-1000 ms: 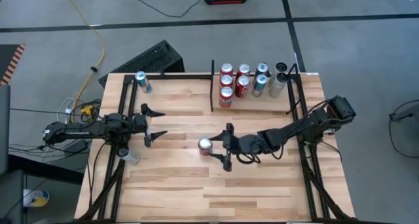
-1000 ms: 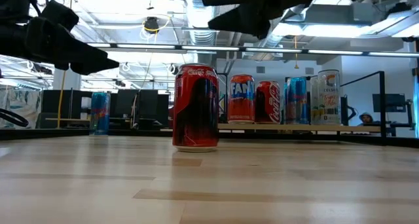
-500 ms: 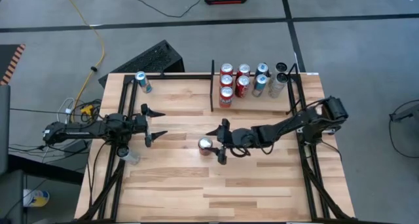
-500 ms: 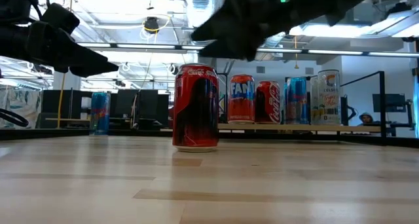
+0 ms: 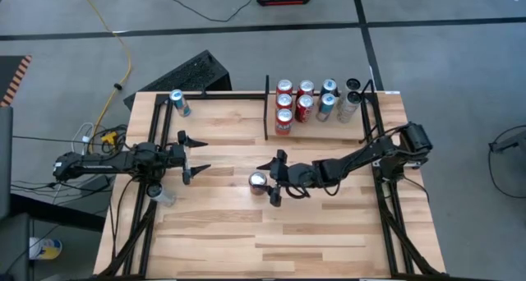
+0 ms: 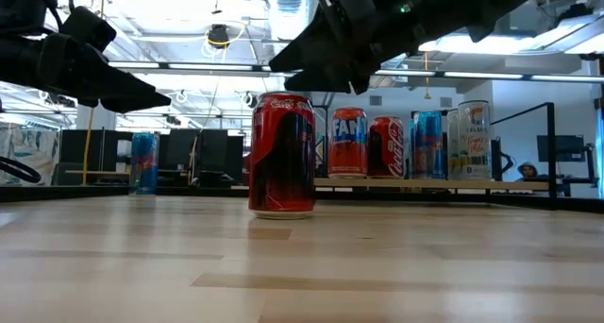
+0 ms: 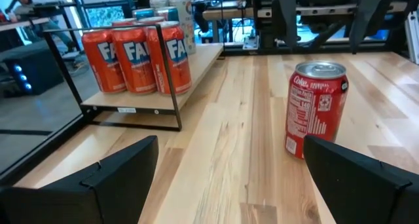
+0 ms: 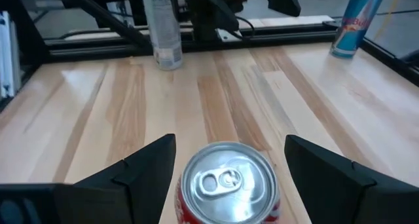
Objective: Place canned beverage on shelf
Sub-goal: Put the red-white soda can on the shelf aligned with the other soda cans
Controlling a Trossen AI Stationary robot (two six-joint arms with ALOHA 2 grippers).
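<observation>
Your red cola can (image 5: pixel 258 181) stands upright mid-table, bare wood all round it. Light wood shelf (image 5: pixel 345 126) with black frame sits at far edge, cans crowding it. Right gripper (image 5: pixel 274 178) partly open, hovering above can, holding nothing. Left gripper (image 5: pixel 191 155) wide, empty, well apart.

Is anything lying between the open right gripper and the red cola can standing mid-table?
Nothing. In the right wrist view the right gripper hangs just above the red cola can, only air between.
</observation>
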